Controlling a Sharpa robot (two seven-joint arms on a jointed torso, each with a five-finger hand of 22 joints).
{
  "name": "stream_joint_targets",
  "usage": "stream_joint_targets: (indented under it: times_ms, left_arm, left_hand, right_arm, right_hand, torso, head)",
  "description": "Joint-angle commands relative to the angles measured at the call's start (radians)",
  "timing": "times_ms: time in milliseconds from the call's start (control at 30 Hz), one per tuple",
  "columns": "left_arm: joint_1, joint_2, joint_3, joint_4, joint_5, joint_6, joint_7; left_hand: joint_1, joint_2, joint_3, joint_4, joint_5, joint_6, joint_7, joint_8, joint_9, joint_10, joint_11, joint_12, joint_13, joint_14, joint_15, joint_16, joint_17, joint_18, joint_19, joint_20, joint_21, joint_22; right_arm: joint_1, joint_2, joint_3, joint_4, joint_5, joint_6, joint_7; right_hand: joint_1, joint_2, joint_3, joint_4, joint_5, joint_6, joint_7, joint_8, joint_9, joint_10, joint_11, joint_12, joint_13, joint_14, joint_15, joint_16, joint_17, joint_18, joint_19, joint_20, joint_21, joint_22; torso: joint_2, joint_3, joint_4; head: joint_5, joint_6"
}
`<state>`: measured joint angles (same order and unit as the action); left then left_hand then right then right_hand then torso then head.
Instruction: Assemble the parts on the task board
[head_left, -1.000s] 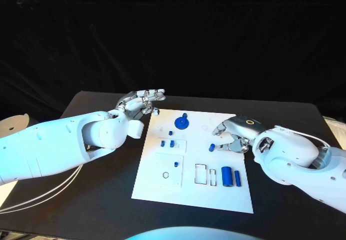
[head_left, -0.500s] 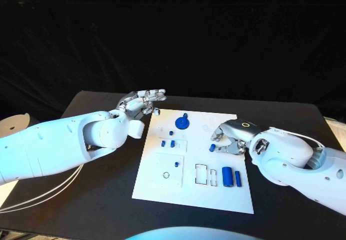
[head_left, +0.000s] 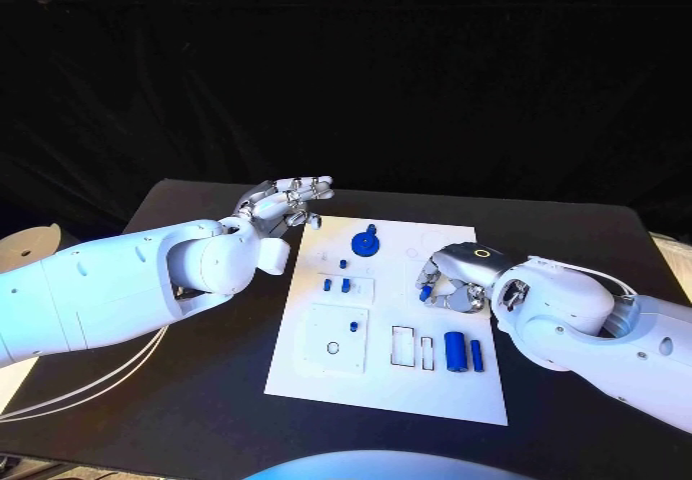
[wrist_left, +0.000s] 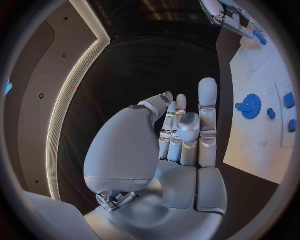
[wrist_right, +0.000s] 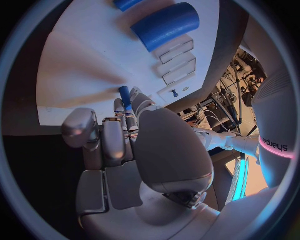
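Left hand (head_left: 286, 203) hovers just beyond the far left corner of the task board (head_left: 361, 385), fingers loosely curled and apart, holding nothing; the left wrist view shows the same bare palm (wrist_left: 178, 150) over the black surface (head_left: 188, 400). On the board, a blue gear (head_left: 365, 244) sits near the far edge, with a small blue peg (head_left: 342, 266) just nearer than it and two short blue pegs (head_left: 335, 286) standing in a framed block nearer still. Toward the board's near side lie a square plate with a round hole (head_left: 333, 350) and two open rectangular slots (head_left: 413, 349), both apparently unfilled. Right of those slots, a thick blue cylinder (head_left: 456, 352) and a thin blue bar (head_left: 476, 356) lie loose, side by side. Right hand (head_left: 454, 280) reaches over the board's right edge, its fingers closing round a small blue part (head_left: 426, 292); the right wrist view shows that blue piece (wrist_right: 125, 96) still resting at the fingertips (wrist_right: 120, 107) on the white plate. By this evidence the work looks early to midway: a few pieces seem seated, one is about to be grasped, and the cylinder, the bar and the open slots remain to be dealt with.
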<state>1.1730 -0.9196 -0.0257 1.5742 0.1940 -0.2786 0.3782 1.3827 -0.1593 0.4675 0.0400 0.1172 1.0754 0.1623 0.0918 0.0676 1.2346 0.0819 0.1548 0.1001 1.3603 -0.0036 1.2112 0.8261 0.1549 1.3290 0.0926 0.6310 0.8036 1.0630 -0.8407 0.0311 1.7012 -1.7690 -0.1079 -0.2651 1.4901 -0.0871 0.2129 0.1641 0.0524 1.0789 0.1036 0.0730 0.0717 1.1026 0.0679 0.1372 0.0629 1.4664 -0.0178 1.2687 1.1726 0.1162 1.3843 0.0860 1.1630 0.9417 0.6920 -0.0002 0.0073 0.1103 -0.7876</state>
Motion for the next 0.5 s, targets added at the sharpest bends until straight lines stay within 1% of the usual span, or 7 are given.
stream_joint_targets:
  times_ms: [33, 133, 367, 500]
  left_arm:
    - [0.001, 0.002, 0.001, 0.001, -0.002, 0.020, 0.003]
    - [0.001, 0.002, 0.001, 0.002, -0.002, 0.020, 0.002]
    - [0.001, 0.001, 0.000, 0.002, -0.002, 0.022, 0.000]
    - [0.001, 0.002, 0.000, 0.001, -0.003, 0.023, -0.001]
  left_hand:
    - [0.001, 0.011, -0.006, -0.002, -0.002, -0.009, 0.000, -0.004, -0.001, -0.008, -0.002, 0.003, 0.001, -0.006, -0.002, -0.003, -0.001, 0.020, -0.005, -0.001, -0.003, -0.001]
    - [0.001, 0.011, -0.006, -0.002, -0.002, -0.009, 0.000, -0.004, -0.001, -0.008, -0.002, 0.003, 0.001, -0.006, -0.002, -0.003, -0.001, 0.020, -0.005, -0.001, -0.003, -0.001]
    - [0.001, 0.011, -0.006, -0.002, -0.002, -0.009, 0.000, -0.004, -0.001, -0.008, -0.002, 0.003, 0.001, -0.006, -0.002, -0.003, -0.001, 0.020, -0.005, -0.001, -0.003, -0.001]
    - [0.001, 0.011, -0.006, -0.002, -0.002, -0.009, 0.000, -0.004, -0.001, -0.008, -0.002, 0.003, 0.001, -0.006, -0.002, -0.003, -0.001, 0.020, -0.005, -0.001, -0.003, -0.001]
  right_arm:
    - [-0.001, 0.004, 0.000, -0.005, -0.003, 0.015, 0.017]
    - [-0.002, 0.006, -0.001, -0.008, -0.005, 0.007, 0.015]
    - [-0.002, 0.009, -0.001, -0.017, -0.025, -0.032, 0.010]
    - [-0.002, 0.010, -0.001, -0.018, -0.035, -0.059, 0.011]
  right_hand:
    - [0.007, 0.006, 0.011, 0.001, -0.002, 0.012, 0.001, 0.003, 0.000, 0.012, -0.002, -0.002, -0.001, 0.049, 0.004, 0.005, 0.002, -0.001, 0.007, 0.004, 0.006, 0.003]
    - [0.011, 0.013, 0.024, 0.001, -0.002, 0.023, 0.001, 0.004, 0.001, 0.025, -0.004, -0.001, 0.000, 0.049, 0.002, 0.009, 0.004, -0.001, 0.008, 0.003, 0.008, 0.006]
    - [0.040, 0.047, 0.078, -0.014, -0.004, 0.080, -0.004, 0.026, 0.013, 0.087, -0.020, 0.007, 0.003, 0.052, -0.011, 0.026, 0.021, -0.004, 0.016, -0.008, 0.024, 0.027]
    - [0.054, 0.055, 0.105, -0.029, -0.004, 0.094, -0.003, 0.030, 0.018, 0.111, -0.023, 0.006, 0.003, 0.052, -0.015, 0.031, 0.027, -0.005, 0.019, -0.013, 0.029, 0.034]
  torso:
    - [0.000, 0.0001, 0.0000]
    - [0.000, 0.0001, 0.0001]
    - [0.000, -0.0003, -0.0004]
    - [-0.001, 0.0001, -0.0005]
  head:
    - [0.001, -0.001]
    - [0.001, -0.002]
    - [0.000, -0.004]
    - [0.000, -0.005]
